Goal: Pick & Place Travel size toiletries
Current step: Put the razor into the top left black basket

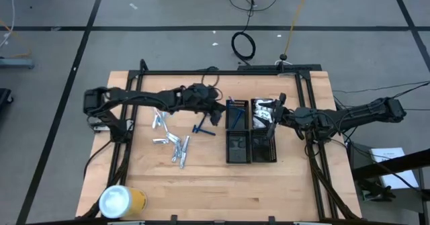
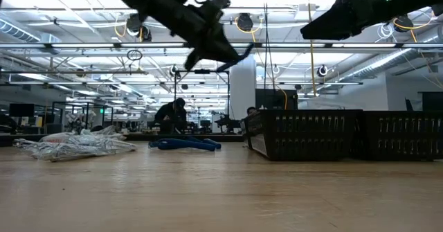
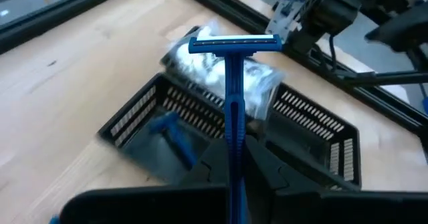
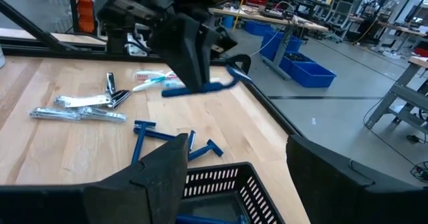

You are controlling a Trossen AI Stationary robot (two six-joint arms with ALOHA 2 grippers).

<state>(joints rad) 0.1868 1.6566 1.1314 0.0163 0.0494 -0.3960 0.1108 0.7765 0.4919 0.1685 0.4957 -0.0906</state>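
Observation:
My left gripper (image 1: 218,115) is shut on a blue T-shaped razor (image 3: 233,83), held in the air beside the left black tray (image 1: 236,132). That tray holds another blue razor (image 3: 171,134). A crinkly clear-white packet (image 3: 217,70) lies in the tray beyond it. More toiletries lie flat on the wood: blue razors (image 1: 202,129), silvery packets and toothbrushes. My right gripper (image 4: 234,184) hangs open over the right tray (image 1: 264,148), with nothing between its fingers. My left gripper pinches the razor's handle (image 3: 233,158) between its two fingers, at the end away from the head. The fingers slant down from the table's left and cross the handle. The razor lies across their tips, its head (image 3: 234,45) off to one side and tilted up, lifted clear of the table and trays.
A yellow cylinder with a white lid (image 1: 122,201) stands at the near left corner. A black frame rail (image 1: 222,72) runs along the table's far edge and sides. Bare wood lies in front of the trays, toward the near edge.

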